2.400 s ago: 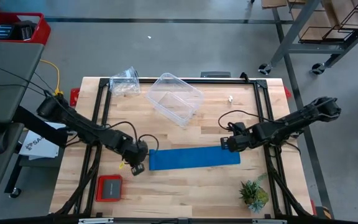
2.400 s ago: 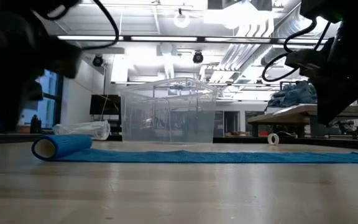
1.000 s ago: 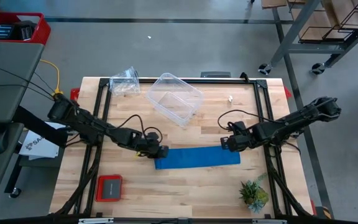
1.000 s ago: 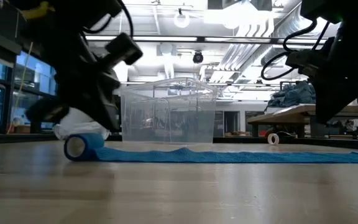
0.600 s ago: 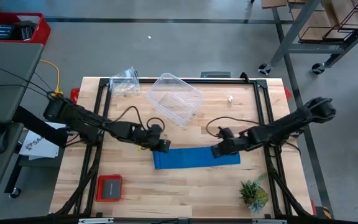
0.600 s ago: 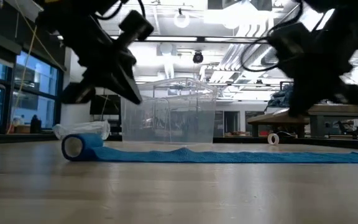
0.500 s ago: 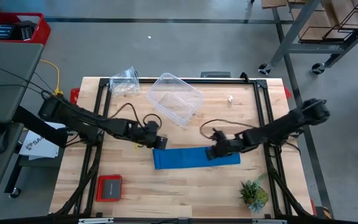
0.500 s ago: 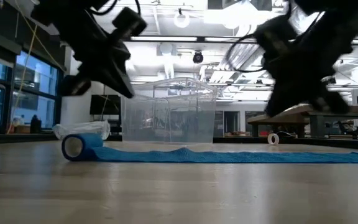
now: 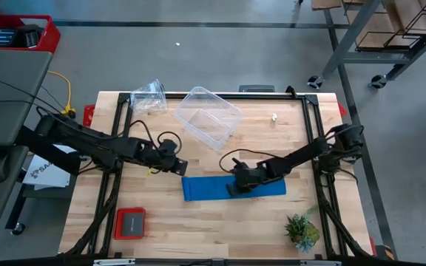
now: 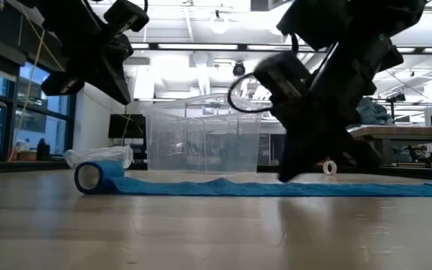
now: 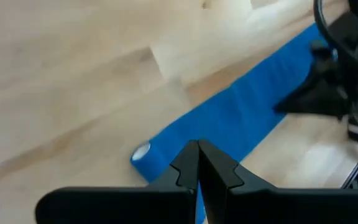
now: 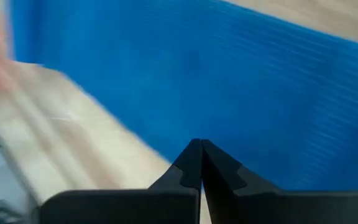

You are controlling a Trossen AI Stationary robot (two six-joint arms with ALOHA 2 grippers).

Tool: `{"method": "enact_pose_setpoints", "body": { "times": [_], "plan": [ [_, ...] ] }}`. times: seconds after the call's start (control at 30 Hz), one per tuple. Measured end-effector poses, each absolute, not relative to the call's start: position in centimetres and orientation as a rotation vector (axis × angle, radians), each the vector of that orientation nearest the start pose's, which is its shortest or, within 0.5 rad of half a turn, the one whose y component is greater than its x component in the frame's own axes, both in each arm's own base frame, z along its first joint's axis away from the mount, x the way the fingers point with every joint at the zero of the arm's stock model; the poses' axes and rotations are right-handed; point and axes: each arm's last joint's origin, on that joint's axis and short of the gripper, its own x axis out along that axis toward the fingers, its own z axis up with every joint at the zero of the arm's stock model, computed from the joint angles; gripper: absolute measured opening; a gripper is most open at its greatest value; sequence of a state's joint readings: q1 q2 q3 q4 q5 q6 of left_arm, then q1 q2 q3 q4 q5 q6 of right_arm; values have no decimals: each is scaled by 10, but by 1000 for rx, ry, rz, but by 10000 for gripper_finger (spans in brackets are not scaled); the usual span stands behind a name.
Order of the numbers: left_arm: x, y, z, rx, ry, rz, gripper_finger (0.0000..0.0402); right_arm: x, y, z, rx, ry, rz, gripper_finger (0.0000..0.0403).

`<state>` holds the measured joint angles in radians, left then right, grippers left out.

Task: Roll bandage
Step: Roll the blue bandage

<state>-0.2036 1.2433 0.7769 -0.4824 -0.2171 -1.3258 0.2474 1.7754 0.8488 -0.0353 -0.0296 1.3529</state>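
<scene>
Both grippers are pinched closed, empty: left gripper (image 9: 174,164) hovers beside the bandage (image 9: 231,188), mid-worktop, its left end rolled; right gripper (image 9: 237,183) presses its middle. Clear tub (image 9: 207,117) sits behind.

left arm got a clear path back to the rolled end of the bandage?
Probably yes. The left gripper hangs shut, just behind the rolled end of the bandage, nothing between them. The right gripper is down mid-strip, clear of that end.
</scene>
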Motion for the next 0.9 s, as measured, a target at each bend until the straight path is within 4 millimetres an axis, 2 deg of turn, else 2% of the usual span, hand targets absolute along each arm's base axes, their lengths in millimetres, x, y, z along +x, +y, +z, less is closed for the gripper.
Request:
{"method": "enact_pose_setpoints", "body": {
  "times": [0.23, 0.5, 0.77, 0.9],
  "plan": [
    [236, -65, 202, -1030, 873, 591, 0, 302, 80, 127, 1100, 1045, -494, 0],
    [236, -86, 190, -1057, 924, 597, 0, 292, 91, 125, 1101, 1109, -557, 0],
    [233, -94, 188, -1072, 944, 590, 0, 286, 99, 125, 1103, 1136, -598, 0],
    [236, -96, 177, -1063, 980, 624, 0, 285, 100, 124, 1100, 1132, -602, 0]
  ]
}}
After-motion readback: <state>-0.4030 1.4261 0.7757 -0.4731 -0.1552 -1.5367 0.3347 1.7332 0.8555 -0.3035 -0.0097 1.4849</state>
